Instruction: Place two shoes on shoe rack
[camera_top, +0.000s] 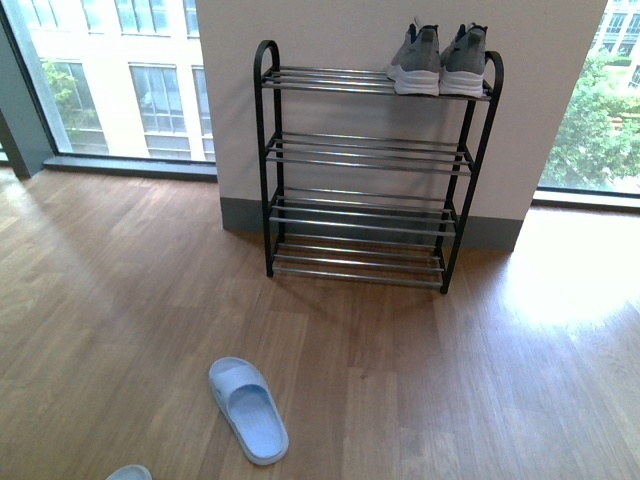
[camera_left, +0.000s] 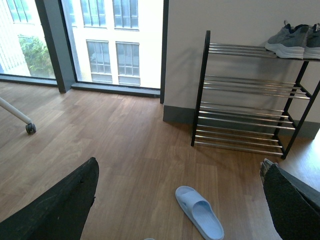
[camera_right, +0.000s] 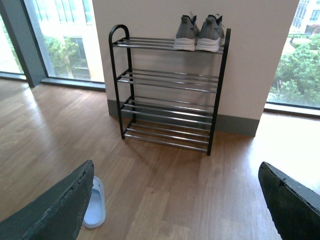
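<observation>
Sitting side by side on the top tier of the rack (camera_top: 365, 150), right end: the sneakers (camera_top: 417, 62). Left gripper (camera_left: 178, 166) and right gripper (camera_right: 176, 169) both spread wide open.

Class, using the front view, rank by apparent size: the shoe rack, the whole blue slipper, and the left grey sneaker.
1. shoe rack, clearly largest.
2. blue slipper.
3. left grey sneaker.
The slipper lies nearer the camera, so its lead over the sneaker is unsure.

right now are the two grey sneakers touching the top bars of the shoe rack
Touching. The front view shows both sneakers with their white soles resting directly on the top-tier silver bars of the shoe rack, with no gap beneath.
</observation>
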